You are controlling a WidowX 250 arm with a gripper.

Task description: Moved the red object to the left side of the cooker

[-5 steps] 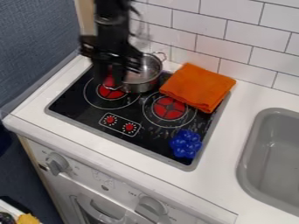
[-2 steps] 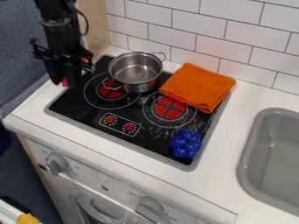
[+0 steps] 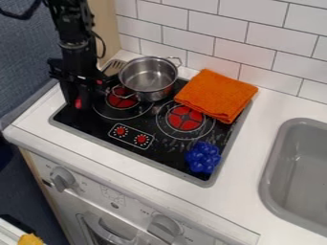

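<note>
The gripper (image 3: 78, 99) hangs low over the back left edge of the cooker (image 3: 94, 128), left of the pot. Its fingers are closed around a red object (image 3: 78, 103), and only a small part of the red shows between them. A slotted metal spatula head (image 3: 114, 67) sticks out behind the gripper, near the cooker's back left corner. Whether it is joined to the red piece is hidden by the gripper.
A steel pot (image 3: 148, 79) stands right of the gripper at the back. An orange cloth (image 3: 216, 95) lies at the back right, a blue flower-shaped object (image 3: 203, 157) at the front right. The grey sink (image 3: 300, 167) is further right.
The gripper has moved left from over the pot with the red object, then slightly right and lower. The spatula head has come into view beside the pot.
</note>
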